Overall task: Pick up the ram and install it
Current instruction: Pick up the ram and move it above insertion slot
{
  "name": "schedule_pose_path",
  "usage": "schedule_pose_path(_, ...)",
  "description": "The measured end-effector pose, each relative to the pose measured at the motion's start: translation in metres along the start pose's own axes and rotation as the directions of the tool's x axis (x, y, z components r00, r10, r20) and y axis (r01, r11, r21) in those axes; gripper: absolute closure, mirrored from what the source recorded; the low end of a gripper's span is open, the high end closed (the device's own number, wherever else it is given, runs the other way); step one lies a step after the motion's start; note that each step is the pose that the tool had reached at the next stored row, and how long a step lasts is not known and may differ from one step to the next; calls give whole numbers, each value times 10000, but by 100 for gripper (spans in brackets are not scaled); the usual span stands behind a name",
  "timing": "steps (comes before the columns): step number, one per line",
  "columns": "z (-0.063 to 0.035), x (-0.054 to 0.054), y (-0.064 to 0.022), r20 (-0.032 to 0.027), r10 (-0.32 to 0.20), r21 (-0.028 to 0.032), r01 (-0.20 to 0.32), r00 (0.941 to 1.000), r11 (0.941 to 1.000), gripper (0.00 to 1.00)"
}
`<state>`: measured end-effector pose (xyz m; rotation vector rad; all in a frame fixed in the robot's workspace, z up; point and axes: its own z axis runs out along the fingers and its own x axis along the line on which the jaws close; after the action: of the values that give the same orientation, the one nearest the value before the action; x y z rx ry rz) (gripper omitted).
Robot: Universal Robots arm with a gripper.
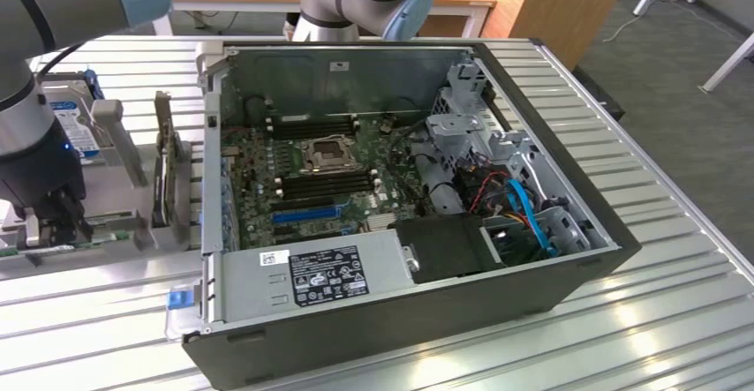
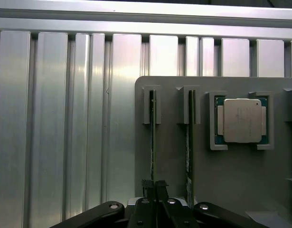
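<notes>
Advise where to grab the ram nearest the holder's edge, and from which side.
Pinch the ram by its flat faces, across the thin top edge, coming straight down. It stands on edge in the grey holder, a second stick close beside, so only the top is free. The claw is shut on it there, near its middle.

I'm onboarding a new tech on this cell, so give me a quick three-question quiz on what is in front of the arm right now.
1. True or false: the computer case lies on the table with its side open.
2. What sits in the square pocket of the grey holder? A) a fan B) a processor chip C) a coin battery
3. Fill in: the gripper is shut on the ___.
Key: 1 true; 2 B; 3 the ram, standing on edge in a holder slot.
</notes>
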<state>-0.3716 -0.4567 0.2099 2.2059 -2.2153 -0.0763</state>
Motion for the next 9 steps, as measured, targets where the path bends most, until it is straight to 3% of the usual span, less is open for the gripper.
schedule_pose_path(9, -2, 0, 0, 0, -1, -1, 1, 10000, 10000, 88)
